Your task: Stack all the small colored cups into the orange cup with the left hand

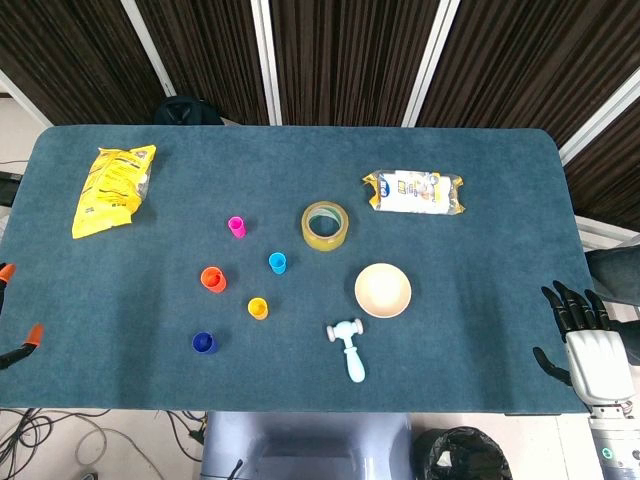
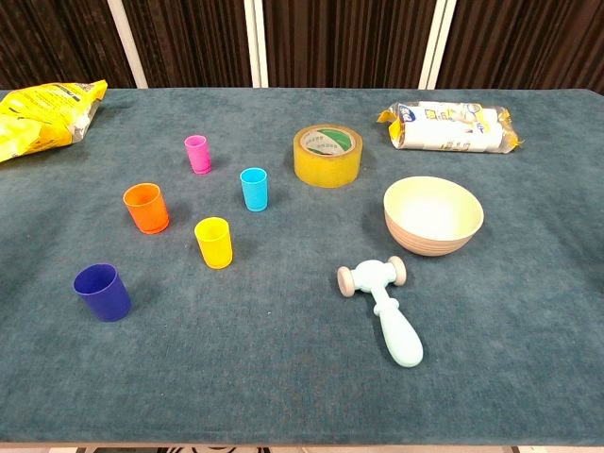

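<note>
Chest view: orange cup (image 2: 146, 208) upright, empty

Five small cups stand upright and apart on the blue tabletop (image 1: 460, 200): the orange cup (image 1: 212, 279) left of centre, a pink cup (image 1: 237, 227) farther back, a cyan cup (image 1: 278, 263) to its right, a yellow cup (image 1: 258, 308) nearer the front, and a dark blue cup (image 1: 204, 344) nearest the front edge. None sits inside another. A roll of tape (image 1: 325, 225) lies flat behind a cream bowl (image 1: 383, 290), and a pale toy hammer (image 1: 348, 350) lies in front of the bowl. A yellow snack bag (image 1: 112, 188) rests at far left, a wrapped packet (image 1: 414, 192) at back right. The right robot hand (image 1: 585, 345) hangs off the right edge, dark fingers (image 1: 570, 305) spread, holding nothing. At the left edge only the orange-tipped dark fingers of the left robot hand (image 1: 15, 345) show.
</note>
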`<state>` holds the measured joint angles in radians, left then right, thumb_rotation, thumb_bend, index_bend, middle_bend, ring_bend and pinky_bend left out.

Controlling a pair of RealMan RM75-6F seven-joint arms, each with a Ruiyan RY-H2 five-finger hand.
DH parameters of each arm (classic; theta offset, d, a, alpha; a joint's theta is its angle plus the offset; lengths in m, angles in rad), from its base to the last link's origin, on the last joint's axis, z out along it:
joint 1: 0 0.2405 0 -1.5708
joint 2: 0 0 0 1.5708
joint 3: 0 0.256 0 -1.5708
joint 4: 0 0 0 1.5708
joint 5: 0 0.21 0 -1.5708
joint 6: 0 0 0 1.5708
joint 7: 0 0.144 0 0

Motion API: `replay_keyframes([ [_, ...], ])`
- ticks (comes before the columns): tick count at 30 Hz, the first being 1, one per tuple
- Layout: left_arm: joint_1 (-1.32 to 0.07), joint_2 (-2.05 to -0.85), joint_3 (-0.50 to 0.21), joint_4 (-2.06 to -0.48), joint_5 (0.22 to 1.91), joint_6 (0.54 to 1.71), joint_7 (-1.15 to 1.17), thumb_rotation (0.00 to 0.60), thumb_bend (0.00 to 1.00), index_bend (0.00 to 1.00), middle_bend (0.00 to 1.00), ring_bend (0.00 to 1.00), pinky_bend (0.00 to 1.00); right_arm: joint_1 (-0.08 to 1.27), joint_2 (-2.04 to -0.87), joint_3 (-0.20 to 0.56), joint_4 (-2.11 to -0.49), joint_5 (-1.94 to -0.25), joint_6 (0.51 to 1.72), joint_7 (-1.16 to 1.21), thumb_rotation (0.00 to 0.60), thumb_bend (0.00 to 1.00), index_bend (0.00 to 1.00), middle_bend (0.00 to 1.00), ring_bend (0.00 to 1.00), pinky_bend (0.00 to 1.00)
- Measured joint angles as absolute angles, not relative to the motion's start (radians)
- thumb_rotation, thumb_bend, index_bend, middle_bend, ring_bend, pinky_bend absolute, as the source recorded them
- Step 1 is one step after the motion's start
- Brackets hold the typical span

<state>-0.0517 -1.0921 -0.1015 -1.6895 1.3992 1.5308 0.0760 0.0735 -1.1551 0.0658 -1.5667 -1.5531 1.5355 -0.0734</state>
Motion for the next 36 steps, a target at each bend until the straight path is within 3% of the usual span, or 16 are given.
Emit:
replay_keyframes([
  [36,-0.077,-1.089,-0.069,-1.682,1.462,1.481,0.057,0.600,0.19,0.04,0.03,0.00,0.00,0.067,-1.148,0.074,-1.574,-1.544,1.548,-0.069,0.600,0.32,0.09,0.08,0.13,0.08],
])
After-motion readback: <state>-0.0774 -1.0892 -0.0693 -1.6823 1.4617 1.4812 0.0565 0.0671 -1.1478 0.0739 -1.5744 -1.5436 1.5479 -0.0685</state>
